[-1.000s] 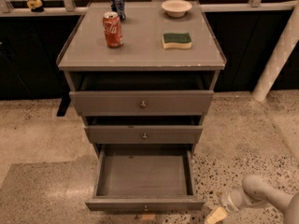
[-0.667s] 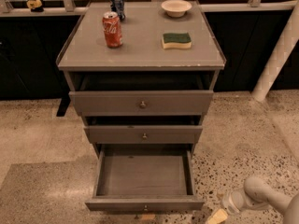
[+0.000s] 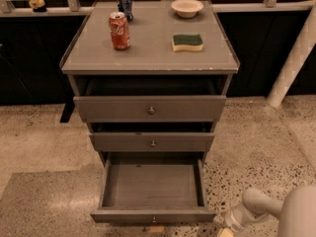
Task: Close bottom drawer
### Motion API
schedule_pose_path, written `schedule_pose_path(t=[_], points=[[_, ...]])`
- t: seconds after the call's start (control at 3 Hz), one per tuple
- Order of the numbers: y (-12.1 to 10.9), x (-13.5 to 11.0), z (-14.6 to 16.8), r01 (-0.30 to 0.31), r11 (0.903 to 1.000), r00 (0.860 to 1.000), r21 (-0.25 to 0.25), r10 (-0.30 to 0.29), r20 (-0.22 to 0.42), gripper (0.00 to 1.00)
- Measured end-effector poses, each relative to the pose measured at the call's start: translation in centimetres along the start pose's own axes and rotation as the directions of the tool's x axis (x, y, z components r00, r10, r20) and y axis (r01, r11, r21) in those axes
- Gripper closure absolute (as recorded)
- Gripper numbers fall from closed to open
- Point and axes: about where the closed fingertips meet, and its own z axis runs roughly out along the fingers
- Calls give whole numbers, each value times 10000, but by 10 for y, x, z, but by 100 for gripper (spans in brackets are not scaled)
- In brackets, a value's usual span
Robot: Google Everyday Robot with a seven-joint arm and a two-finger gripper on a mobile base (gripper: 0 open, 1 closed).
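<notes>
The grey three-drawer cabinet stands in the middle of the view. Its bottom drawer is pulled far out and shows a bare grey inside. Its flat front carries a small round knob. The middle drawer and the top drawer each stick out a little. My gripper is low at the bottom right on its pale arm, just right of the bottom drawer's front corner. It is partly cut off by the frame edge and is not touching the drawer.
On the cabinet top are a red cola can, a blue can, a cream bowl and a green-and-yellow sponge. A white post slants at the right. The floor is speckled terrazzo.
My arm has edged slightly to the left and lower. The bottom drawer stays pulled out as before.
</notes>
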Motion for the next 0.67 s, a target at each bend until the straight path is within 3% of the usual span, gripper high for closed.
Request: schedule_pose_path(t=[0.33, 0.67], points=[[28, -2, 21, 805, 9959, 9916, -409, -842, -981, 0], [28, -2, 21, 803, 9960, 9917, -405, -839, -978, 0]])
